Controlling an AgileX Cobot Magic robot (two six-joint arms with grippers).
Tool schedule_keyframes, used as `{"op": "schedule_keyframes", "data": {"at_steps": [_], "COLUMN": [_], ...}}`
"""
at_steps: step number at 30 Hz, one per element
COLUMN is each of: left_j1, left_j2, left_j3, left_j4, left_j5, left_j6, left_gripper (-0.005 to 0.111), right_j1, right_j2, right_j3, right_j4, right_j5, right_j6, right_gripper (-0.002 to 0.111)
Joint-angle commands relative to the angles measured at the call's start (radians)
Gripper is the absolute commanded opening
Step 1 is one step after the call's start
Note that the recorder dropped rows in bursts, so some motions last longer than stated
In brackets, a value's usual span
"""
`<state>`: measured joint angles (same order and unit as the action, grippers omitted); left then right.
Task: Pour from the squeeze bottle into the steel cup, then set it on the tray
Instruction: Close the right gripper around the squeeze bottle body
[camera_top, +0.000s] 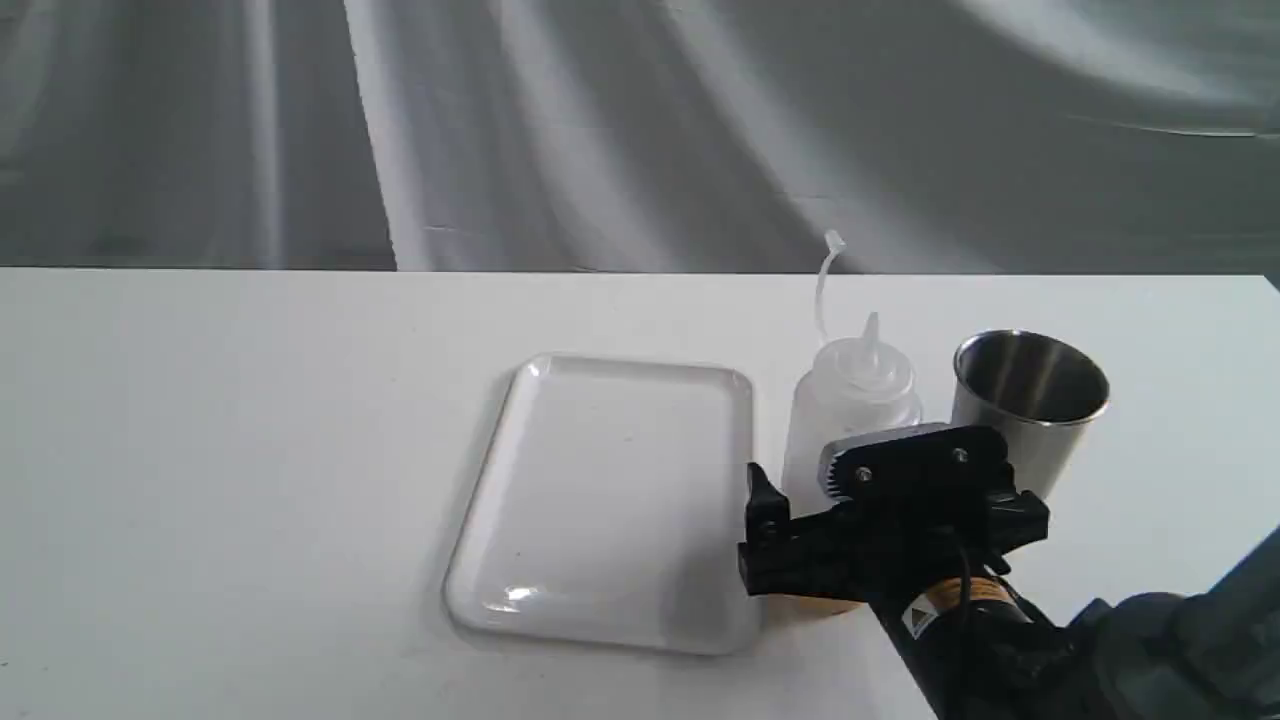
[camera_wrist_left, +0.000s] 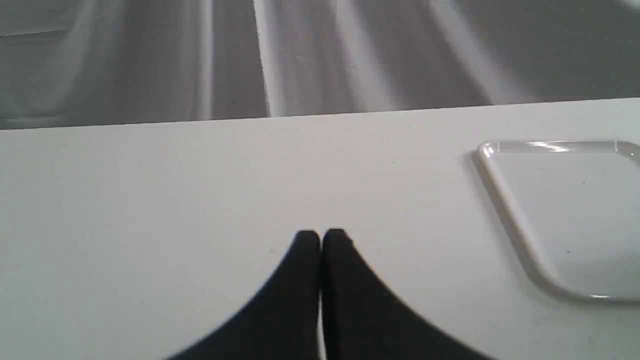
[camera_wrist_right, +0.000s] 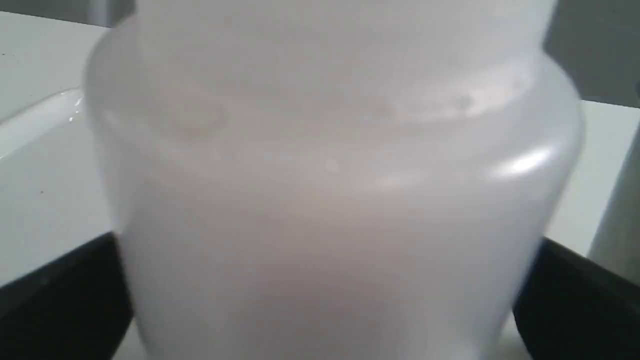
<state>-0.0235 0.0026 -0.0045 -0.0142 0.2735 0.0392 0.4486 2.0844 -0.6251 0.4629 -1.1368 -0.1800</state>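
The right claw (camera_top: 870, 510) is straddling the squeeze bottle (camera_top: 852, 400), its jaws standing wide apart on either side of the translucent body. The bottle is standing upright on the white bench (camera_top: 250, 450), between the tray (camera_top: 600, 470) and the steel cup (camera_top: 1032, 395). The left claw (camera_wrist_left: 320, 240) is pointing across the bench near the tray, its fingers pressed together.
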Motion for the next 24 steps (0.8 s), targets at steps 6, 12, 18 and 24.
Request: {"op": "schedule_keyframes", "data": {"at_steps": [6,12,18,24], "left_j1": [0.002,0.002,0.002,0.002], "left_j2": [-0.003,-0.003,-0.003,-0.003], "left_j3": [0.004,0.004,0.004,0.004], "left_j4": [-0.001,-0.001,-0.001,-0.001], "left_j5": [-0.008,-0.008,-0.008,-0.008], "left_j6": [-0.003,-0.003,-0.005,-0.005], "left_gripper": [0.000,0.000,0.000,0.000], "right_j1": [-0.009,-0.012,-0.033,-0.033], "right_j2": [0.032,0.032,0.036,0.036], "right_j3": [-0.029,-0.029,-0.029,-0.029], "right_j4": [-0.003,0.011,0.000,-0.015], "right_j5": [0.014,0.002,-0.002,-0.002], "right_j6": [0.005,0.054,0.113,0.113], "right_gripper": [0.104,0.104,0.104,0.104]}}
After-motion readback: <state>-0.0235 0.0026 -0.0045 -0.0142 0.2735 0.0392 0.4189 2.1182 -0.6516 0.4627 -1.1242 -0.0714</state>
